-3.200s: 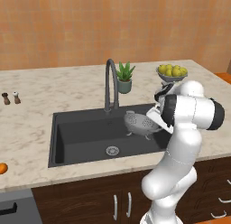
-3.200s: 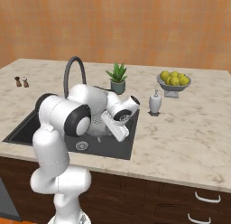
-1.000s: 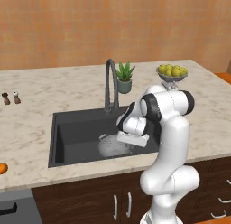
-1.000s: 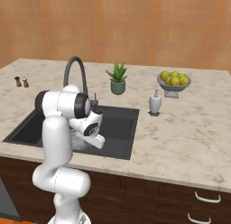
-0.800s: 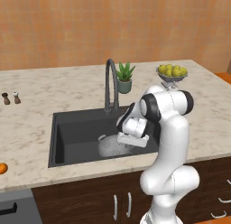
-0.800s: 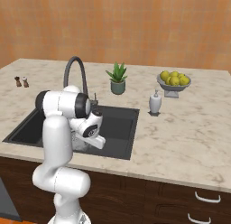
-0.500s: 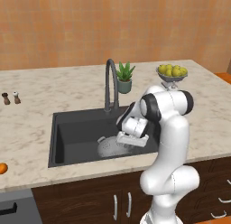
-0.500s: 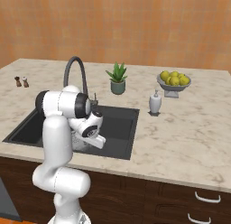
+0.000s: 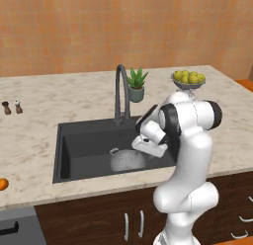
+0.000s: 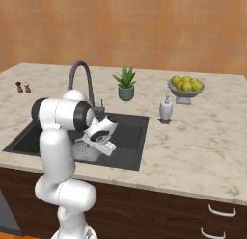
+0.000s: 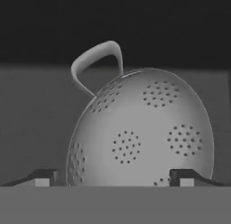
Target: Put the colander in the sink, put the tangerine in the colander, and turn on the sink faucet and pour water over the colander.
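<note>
The fingers (image 11: 43, 176) stand spread wide, released, one on each side of the colander's (image 11: 144, 133) dotted silver bowl without clamping it. The colander sits tilted inside the sink (image 9: 84, 145), loop handle up, just in front of the gripper (image 9: 139, 146). No writing or brand is readable anywhere. The white arm bends down from the worktop (image 9: 34, 135) edge into the sink, right of the sink faucet (image 9: 120, 91).
</note>
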You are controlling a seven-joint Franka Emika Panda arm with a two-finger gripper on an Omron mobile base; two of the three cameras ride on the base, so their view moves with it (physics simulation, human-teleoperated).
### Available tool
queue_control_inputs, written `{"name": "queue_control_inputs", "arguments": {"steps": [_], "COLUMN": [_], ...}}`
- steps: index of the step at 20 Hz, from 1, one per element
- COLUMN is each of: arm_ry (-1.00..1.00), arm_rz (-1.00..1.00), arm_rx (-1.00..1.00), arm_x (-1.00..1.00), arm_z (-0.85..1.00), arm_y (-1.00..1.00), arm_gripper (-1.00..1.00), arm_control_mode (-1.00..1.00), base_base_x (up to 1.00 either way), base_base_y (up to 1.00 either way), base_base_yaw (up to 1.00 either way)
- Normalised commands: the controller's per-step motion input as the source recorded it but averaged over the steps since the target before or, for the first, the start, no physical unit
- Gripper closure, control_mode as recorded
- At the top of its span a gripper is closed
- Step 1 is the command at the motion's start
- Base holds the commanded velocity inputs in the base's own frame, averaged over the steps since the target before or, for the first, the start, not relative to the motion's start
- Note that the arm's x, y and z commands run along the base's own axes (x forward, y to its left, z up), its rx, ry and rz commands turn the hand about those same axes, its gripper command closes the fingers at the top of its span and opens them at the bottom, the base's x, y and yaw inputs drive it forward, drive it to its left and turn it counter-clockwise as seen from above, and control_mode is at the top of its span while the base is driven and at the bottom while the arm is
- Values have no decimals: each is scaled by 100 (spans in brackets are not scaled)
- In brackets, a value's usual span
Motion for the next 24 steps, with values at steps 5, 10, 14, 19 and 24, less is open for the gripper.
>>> {"name": "queue_control_inputs", "arguments": {"steps": [5,10,14,19,24], "arm_ry": [18,17,5,0,0], "arm_rz": [0,0,0,-8,-44], "arm_rx": [12,6,0,0,0], "arm_x": [-13,-29,-53,-70,-76], "arm_z": [81,80,62,55,34], "arm_y": [-23,-26,-2,11,19], "arm_gripper": [-100,-100,-100,-100,-100], "arm_control_mode": [-100,-100,-100,-100,-100], "base_base_x": [0,0,0,0,0], "base_base_y": [0,0,0,0,0], "base_base_yaw": [0,0,0,0,0]}}
